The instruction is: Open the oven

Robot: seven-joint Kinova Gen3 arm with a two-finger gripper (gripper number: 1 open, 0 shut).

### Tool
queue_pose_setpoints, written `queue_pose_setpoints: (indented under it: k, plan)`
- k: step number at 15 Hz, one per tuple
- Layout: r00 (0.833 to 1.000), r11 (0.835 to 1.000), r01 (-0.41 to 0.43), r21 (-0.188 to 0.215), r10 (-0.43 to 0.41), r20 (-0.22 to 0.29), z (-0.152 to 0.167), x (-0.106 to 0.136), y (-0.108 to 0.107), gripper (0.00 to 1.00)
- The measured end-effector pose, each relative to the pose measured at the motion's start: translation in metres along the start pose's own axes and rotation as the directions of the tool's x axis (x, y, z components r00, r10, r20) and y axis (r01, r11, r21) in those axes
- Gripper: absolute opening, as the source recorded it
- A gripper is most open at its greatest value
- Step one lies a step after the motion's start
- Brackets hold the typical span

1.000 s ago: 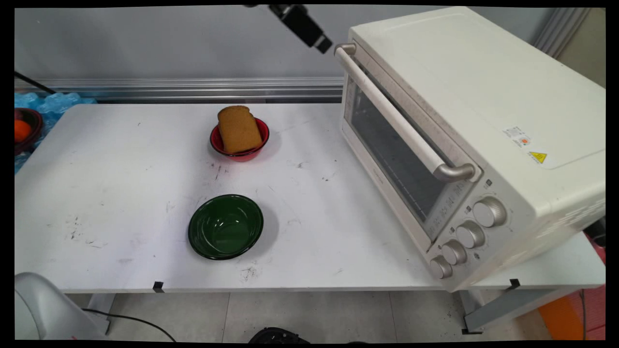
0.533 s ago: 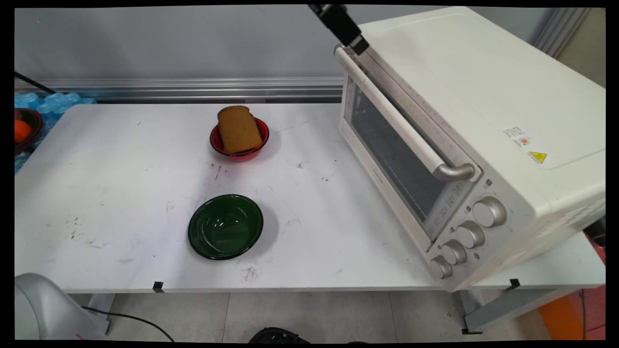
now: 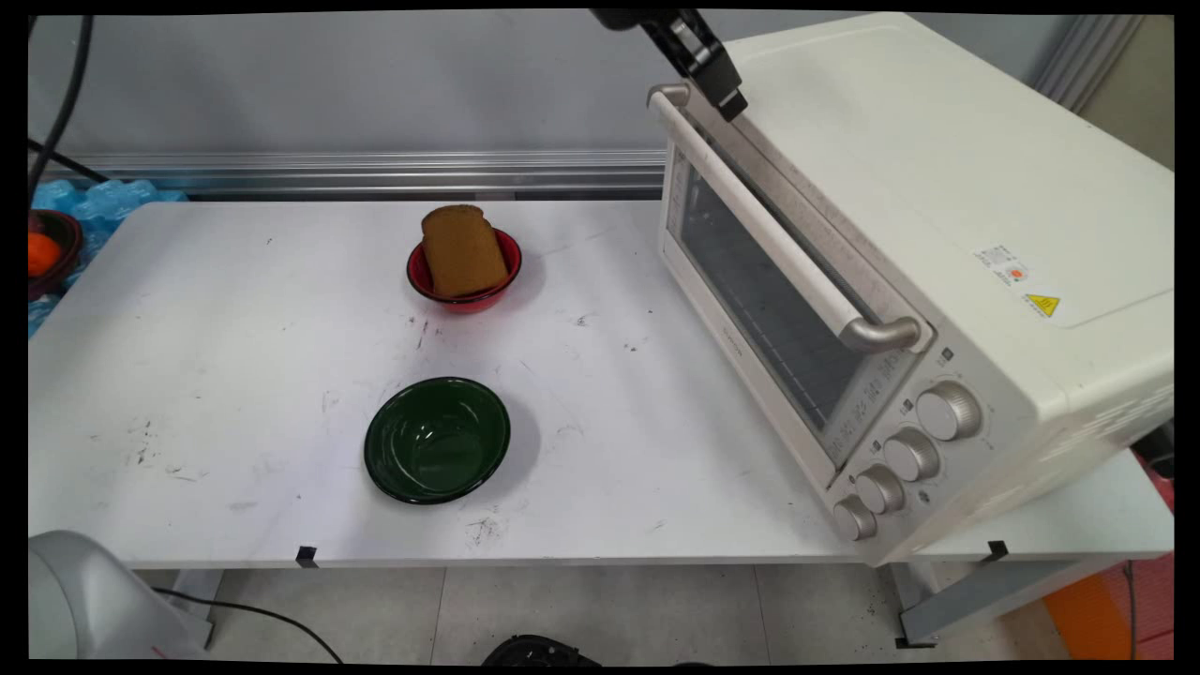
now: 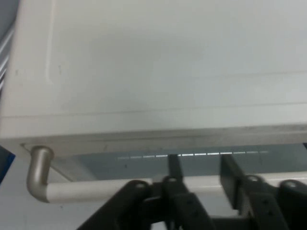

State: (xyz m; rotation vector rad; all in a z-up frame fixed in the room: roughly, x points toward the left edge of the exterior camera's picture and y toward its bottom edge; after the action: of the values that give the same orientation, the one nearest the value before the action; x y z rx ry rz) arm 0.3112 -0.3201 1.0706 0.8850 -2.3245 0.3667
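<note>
The gripper (image 3: 729,101) hangs at the far end of the oven door handle (image 3: 778,239), its black fingers reaching down over the top front edge of the toaster oven (image 3: 937,216). In the hand view the fingers (image 4: 175,175) stand apart with a stretch of the cream handle bar (image 4: 91,189) showing between and beside them, so the gripper is spread, not pinching anything; whether the fingertips touch the bar cannot be told. The oven door is closed, its glass window facing the counter (image 3: 234,356). The oven sits on the counter's right side, with four knobs (image 3: 905,457) at its near end. Well apart to the left, a red bowl (image 3: 465,272) holds a slice of brown bread (image 3: 461,248) leaning upright. Nearer the front edge lies an empty dark green bowl (image 3: 437,440)
</note>
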Motion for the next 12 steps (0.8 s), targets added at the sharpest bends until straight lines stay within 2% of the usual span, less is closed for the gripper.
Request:
queue_pose_setpoints:
  k: [12]
  plan:
    - [0.995,0.998,0.052,0.025,-0.053,0.084,0.050,0.008,0.005,0.00]
